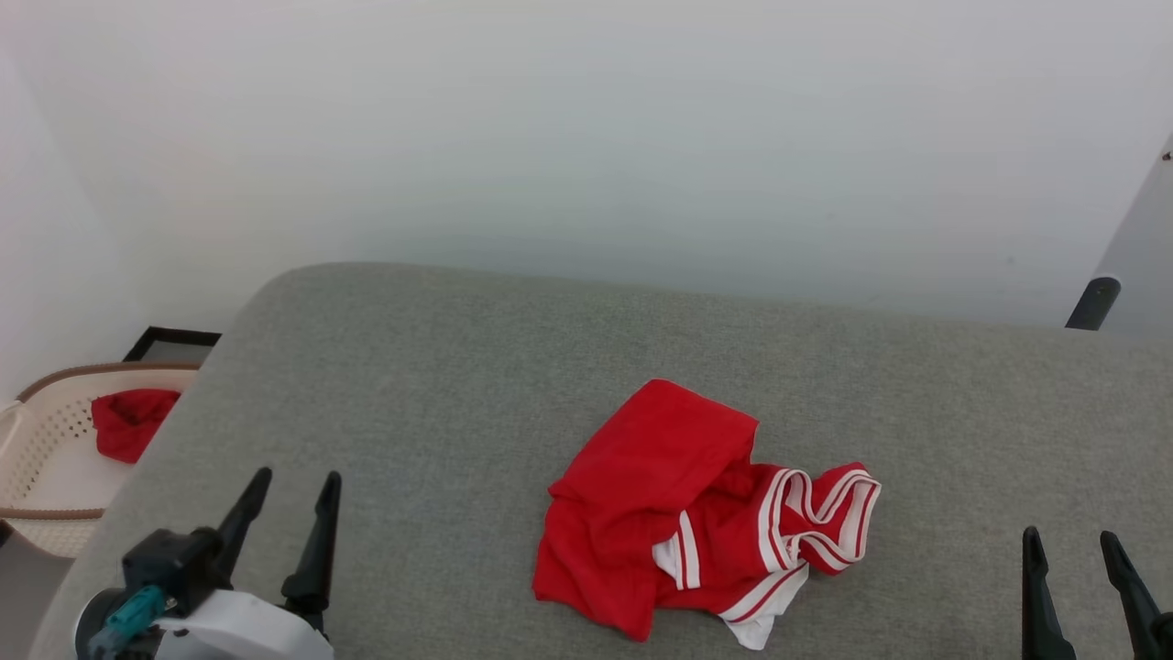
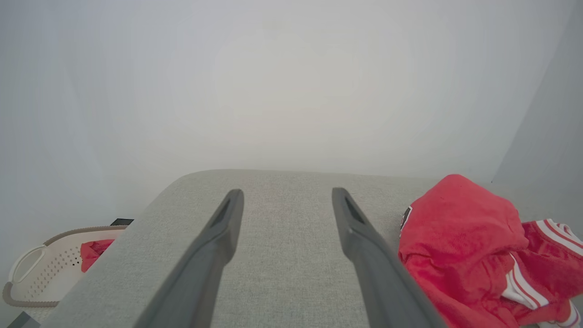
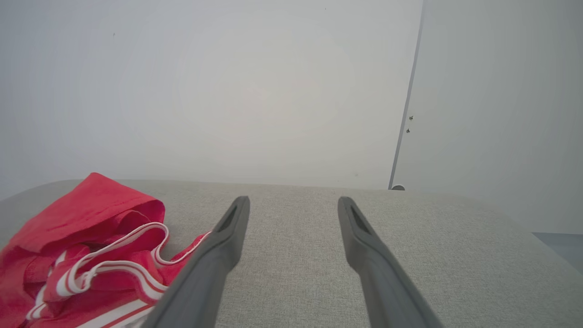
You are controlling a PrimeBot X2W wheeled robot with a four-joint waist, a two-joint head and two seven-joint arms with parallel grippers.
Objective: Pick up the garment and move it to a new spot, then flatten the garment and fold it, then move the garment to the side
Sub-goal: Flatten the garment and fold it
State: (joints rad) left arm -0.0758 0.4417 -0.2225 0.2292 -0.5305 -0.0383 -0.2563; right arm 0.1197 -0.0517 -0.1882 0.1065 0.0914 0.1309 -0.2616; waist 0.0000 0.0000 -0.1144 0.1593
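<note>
The left pincer (image 1: 299,475) and right pincer (image 1: 1070,534) are held open and empty, so the crumpled garment (image 1: 678,513) could be caught by one fold and lifted twisted.

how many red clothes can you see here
2: a crumpled red jersey with white striped trim on the grey fabric surface, and a plain red cloth bundle in the cream perforated plastic basket at left. The basket may hide more.

The left gripper (image 1: 299,478) sits at the lower left of the head view. Its two dark fingers (image 1: 320,532) are spread wide and lean slightly right above a white wrist (image 1: 238,628). The right gripper (image 1: 1070,541) sits at the lower right, equally wide, fingers leaning slightly left.
</note>
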